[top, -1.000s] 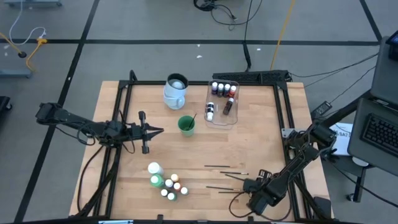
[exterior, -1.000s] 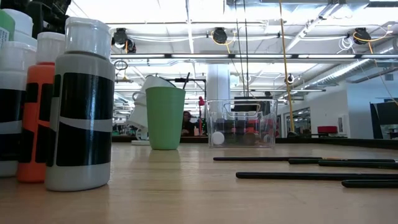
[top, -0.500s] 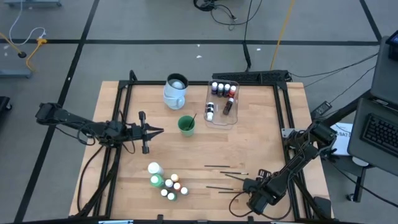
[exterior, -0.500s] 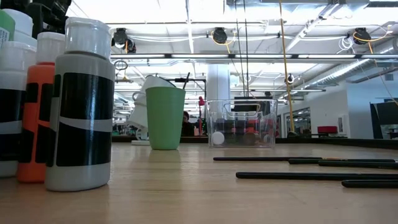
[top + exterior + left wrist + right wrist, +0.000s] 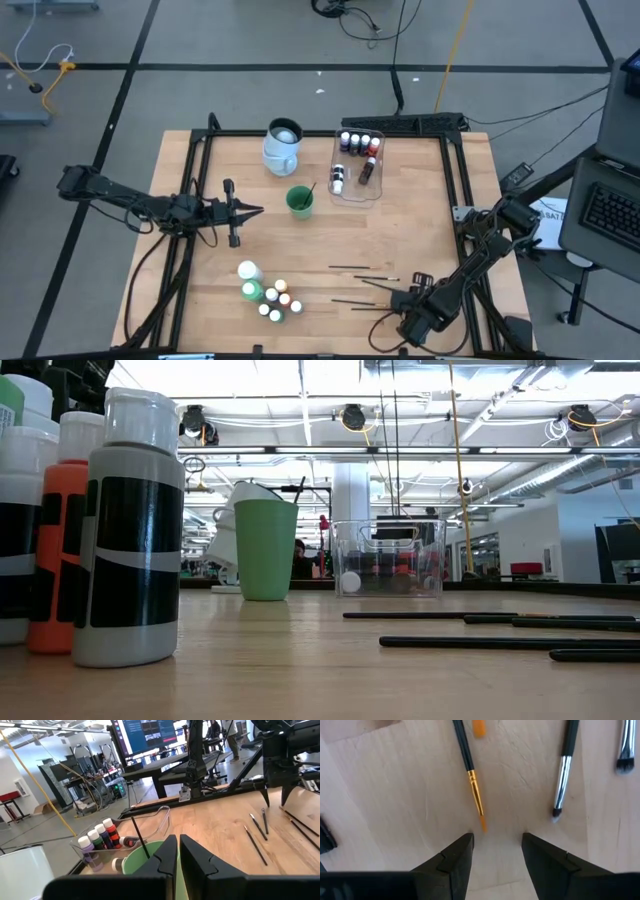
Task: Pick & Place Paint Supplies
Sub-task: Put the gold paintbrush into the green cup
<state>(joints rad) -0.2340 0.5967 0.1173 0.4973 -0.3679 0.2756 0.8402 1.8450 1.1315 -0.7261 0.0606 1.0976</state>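
Several thin dark brushes (image 5: pixel 365 268) lie flat on the wood at the near right. My right gripper (image 5: pixel 403 296) hangs open over them and points down. In its wrist view the orange tip of a gold-ferruled brush (image 5: pixel 475 795) lies just ahead of the gap between its fingers (image 5: pixel 497 845), and a silver-ferruled brush (image 5: pixel 561 775) lies beside it. Small paint bottles (image 5: pixel 268 292) stand in a cluster at the near left. More bottles are inside the clear tub (image 5: pixel 358 165). My left gripper (image 5: pixel 252 211) waits shut and level at the table's left, pointing at the green cup (image 5: pixel 299 201).
A pale-blue jug (image 5: pixel 283 145) stands at the far middle. The green cup (image 5: pixel 265 550) holds one brush and stands between jug and tub (image 5: pixel 388 558). A black frame (image 5: pixel 455 190) borders the table. Bare wood lies between the bottle cluster and the brushes.
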